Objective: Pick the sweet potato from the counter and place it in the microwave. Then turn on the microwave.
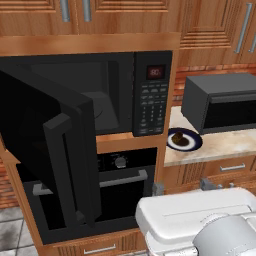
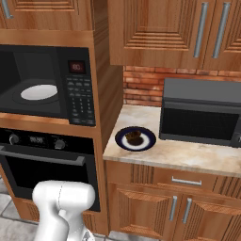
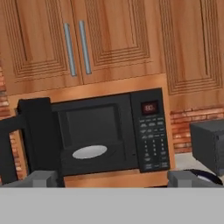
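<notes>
The gripper is nearest, its 2 grey fingertips spread wide with nothing between them, aimed at the microwave from some way back. In the left base view the same 2 tips rise just above the arm's white body, lower than the microwave, one at the oven's right edge and the other in front of the counter's cabinets.

The microwave door stands swung open to the left, its handle facing outward. Inside, a white plate lies bare in the cavity. The keypad sits on the microwave's right side under a red display.

The counter begins right of the microwave, past a wooden panel. On it, near the microwave's lower right corner, lies a blue-rimmed plate, and the sweet potato rests on that plate. Farther right of the microwave, a dark grey box appliance stands against the brick wall. Wooden cabinets hang above the microwave.
</notes>
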Available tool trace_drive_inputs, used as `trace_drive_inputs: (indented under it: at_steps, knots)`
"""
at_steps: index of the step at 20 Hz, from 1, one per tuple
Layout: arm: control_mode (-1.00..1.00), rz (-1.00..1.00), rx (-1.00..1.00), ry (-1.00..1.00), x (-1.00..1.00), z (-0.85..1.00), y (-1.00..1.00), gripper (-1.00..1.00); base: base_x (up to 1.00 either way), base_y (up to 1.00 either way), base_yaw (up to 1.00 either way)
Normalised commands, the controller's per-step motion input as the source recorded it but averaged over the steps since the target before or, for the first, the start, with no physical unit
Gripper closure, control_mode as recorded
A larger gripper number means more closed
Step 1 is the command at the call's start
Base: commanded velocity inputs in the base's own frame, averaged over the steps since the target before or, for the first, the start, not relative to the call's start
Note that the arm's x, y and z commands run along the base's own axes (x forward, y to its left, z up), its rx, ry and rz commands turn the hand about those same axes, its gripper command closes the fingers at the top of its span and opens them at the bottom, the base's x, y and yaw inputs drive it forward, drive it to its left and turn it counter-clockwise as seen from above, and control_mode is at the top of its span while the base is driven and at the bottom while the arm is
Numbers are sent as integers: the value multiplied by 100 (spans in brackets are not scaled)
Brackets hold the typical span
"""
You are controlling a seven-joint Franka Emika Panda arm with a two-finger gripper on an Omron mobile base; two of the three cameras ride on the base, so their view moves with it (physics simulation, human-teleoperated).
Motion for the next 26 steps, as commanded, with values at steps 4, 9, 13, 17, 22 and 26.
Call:
trace_drive_inputs:
  at_steps: [4,9,13,17,22,26]
  knots:
    - [-100,17,-1,0,3,0,-29,-100,0,0,0]
    - [-100,16,-1,0,7,0,-28,-100,0,0,0]
    - [-100,15,-1,0,10,0,-23,-100,0,0,0]
    - [-100,15,-1,1,10,0,-22,-100,0,0,0]
    - [-100,16,0,0,14,0,-22,-100,0,0,0]
    - [-100,23,0,0,21,-1,-20,-100,0,0,0]
